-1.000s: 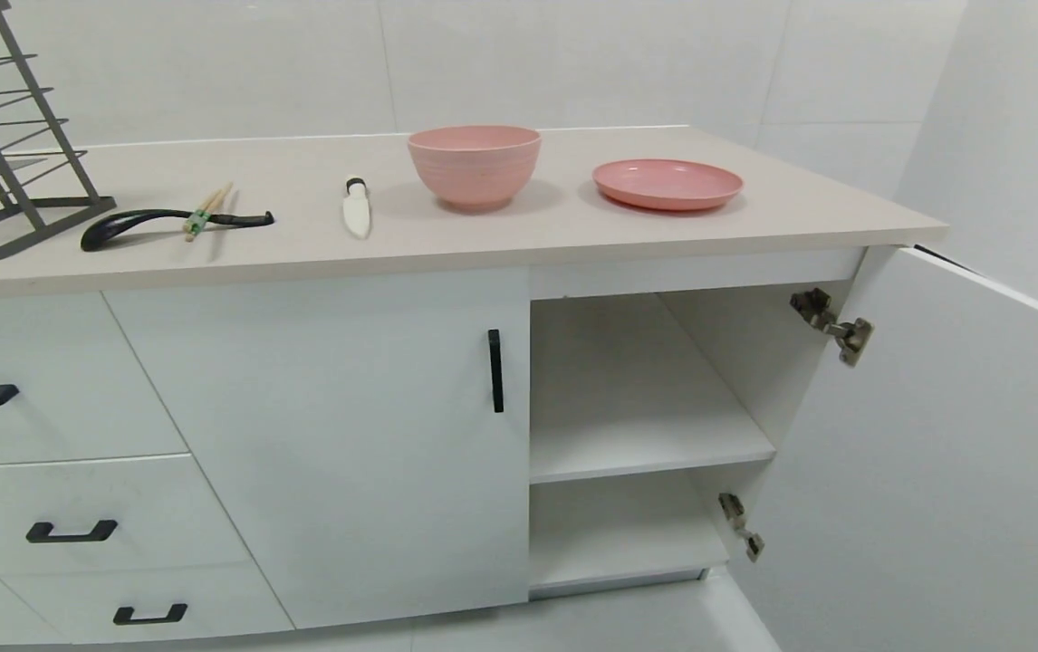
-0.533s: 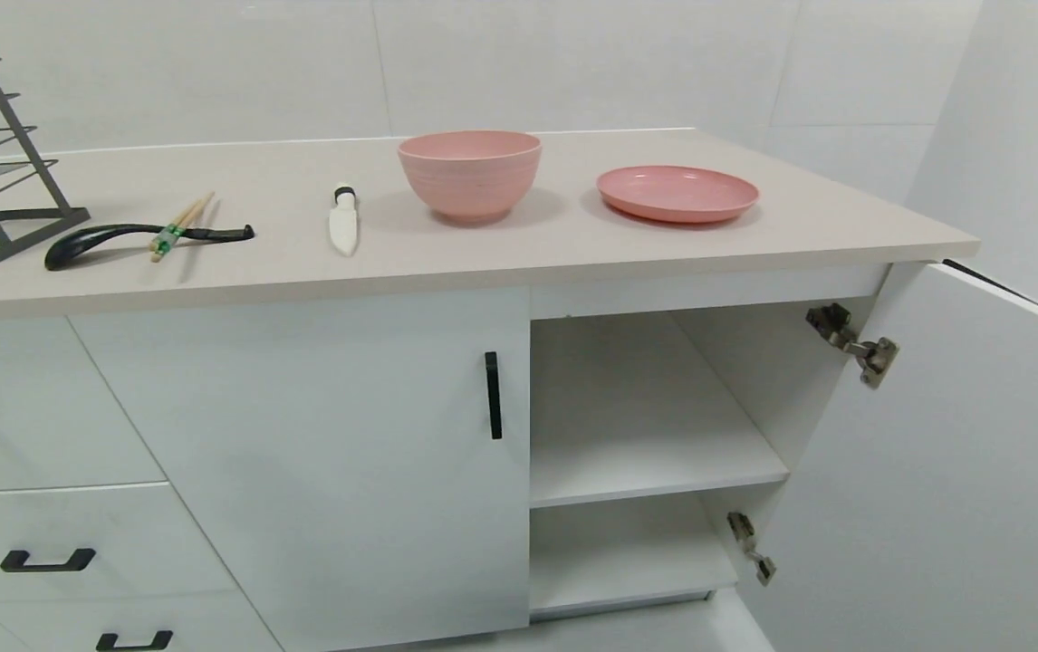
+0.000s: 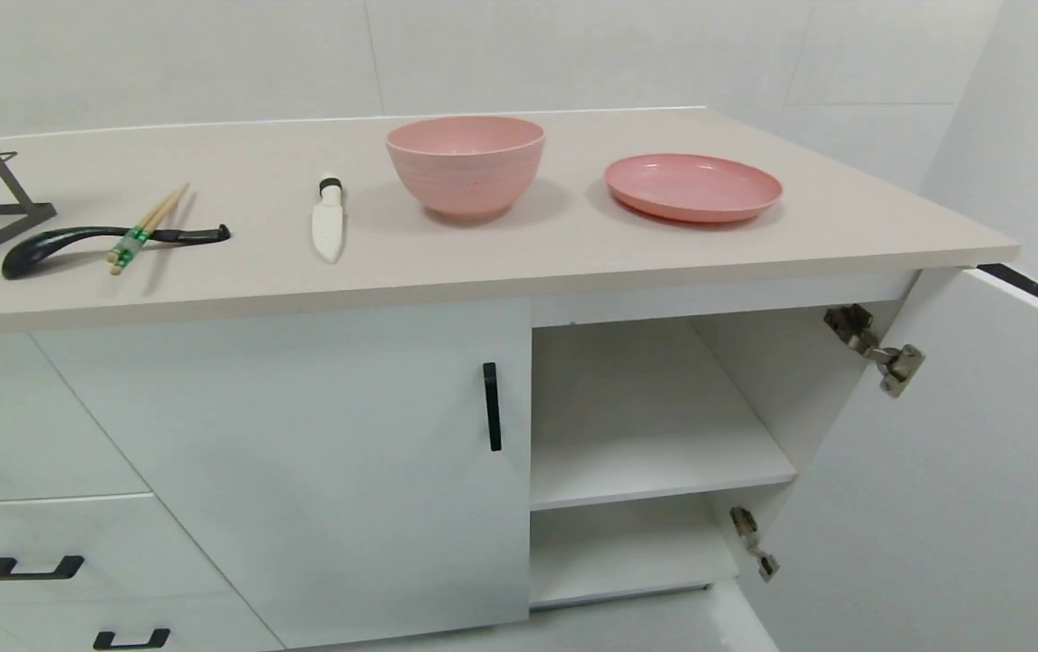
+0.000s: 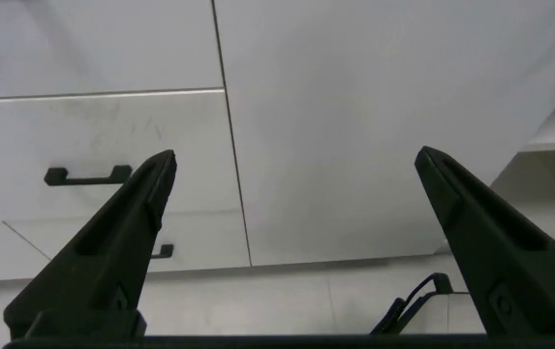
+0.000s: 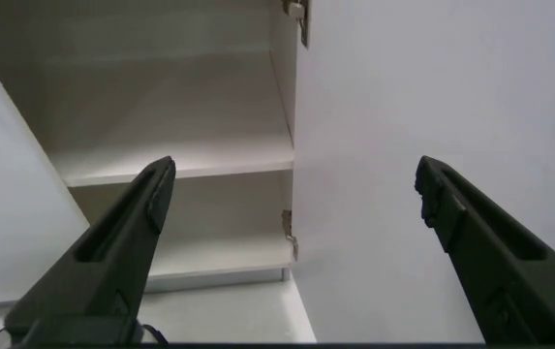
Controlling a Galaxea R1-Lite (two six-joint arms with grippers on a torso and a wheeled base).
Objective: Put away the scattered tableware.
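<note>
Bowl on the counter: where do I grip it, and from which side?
Take the bowl by its near rim, coming from above and pinching the wall from inside and outside. It stands upright, mouth open, and its rounded sides would likely slip in a side grasp. The knife and plate lie apart from it, so the approach looks free.
</note>
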